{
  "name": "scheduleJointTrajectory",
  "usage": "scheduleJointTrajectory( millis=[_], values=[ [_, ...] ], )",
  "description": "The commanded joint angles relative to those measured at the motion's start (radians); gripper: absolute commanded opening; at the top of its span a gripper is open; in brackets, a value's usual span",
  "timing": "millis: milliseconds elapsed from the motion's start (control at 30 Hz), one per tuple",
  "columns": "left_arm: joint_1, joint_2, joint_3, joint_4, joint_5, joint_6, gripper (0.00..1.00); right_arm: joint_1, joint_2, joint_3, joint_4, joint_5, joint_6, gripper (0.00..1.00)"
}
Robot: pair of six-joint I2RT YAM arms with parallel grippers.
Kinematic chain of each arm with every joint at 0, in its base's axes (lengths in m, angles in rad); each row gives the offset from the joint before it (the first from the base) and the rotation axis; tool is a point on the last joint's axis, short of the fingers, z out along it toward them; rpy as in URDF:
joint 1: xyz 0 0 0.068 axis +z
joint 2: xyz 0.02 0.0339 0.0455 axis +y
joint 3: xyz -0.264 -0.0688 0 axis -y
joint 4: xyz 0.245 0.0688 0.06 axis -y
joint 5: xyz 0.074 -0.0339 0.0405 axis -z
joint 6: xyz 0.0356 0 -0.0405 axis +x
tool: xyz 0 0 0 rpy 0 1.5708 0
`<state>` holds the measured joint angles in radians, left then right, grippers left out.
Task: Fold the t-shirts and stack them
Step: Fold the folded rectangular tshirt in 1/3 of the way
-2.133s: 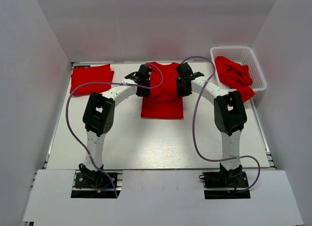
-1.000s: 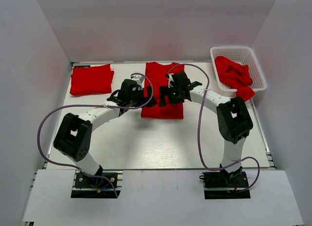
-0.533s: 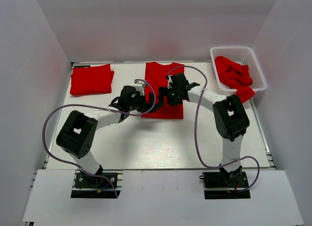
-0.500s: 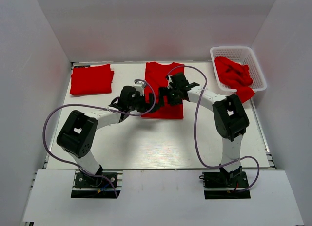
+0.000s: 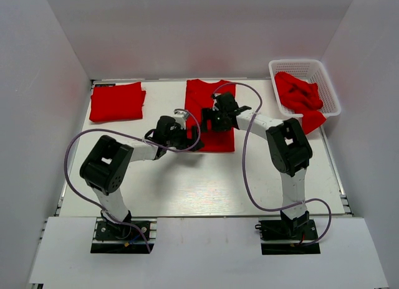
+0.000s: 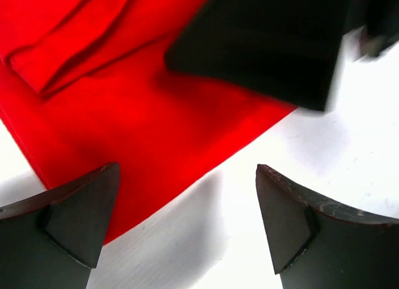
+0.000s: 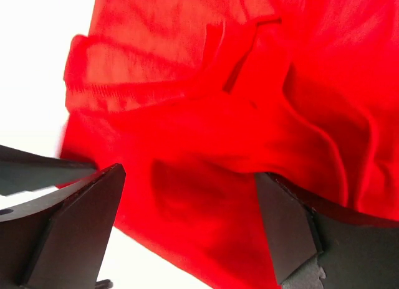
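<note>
Bright red t-shirt (image 5: 201, 94), folded narrow, creased; left hand (image 6: 187, 169) spread at its near corner, right hand (image 7: 187, 170) spread above.

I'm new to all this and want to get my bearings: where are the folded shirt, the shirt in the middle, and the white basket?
folded shirt (image 5: 116, 101), top view, centre of the cloth.
shirt in the middle (image 5: 201, 93), top view, its upper left part.
white basket (image 5: 298, 62), top view, its far rim.
</note>
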<state>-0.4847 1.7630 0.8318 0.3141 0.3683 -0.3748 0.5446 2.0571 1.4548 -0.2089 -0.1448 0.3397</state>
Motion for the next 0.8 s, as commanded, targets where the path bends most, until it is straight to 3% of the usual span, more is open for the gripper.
scheduleJointTrajectory(
  millis=[0,200,500,767],
  values=[
    [-0.002,0.03,-0.016,0.026,0.047,-0.003,1.0,0.0,0.006,0.062,0.085,0.039,0.018,0.9],
    [-0.002,0.039,-0.046,0.014,0.038,-0.003,1.0,-0.008,0.02,0.068,0.178,0.099,0.027,0.9],
    [-0.002,0.021,-0.056,-0.032,0.009,0.016,1.0,-0.025,0.144,0.243,0.175,0.208,0.016,0.9],
    [-0.002,0.021,-0.023,-0.056,0.0,0.025,1.0,-0.014,0.022,0.211,0.085,0.281,-0.272,0.9]
  ],
)
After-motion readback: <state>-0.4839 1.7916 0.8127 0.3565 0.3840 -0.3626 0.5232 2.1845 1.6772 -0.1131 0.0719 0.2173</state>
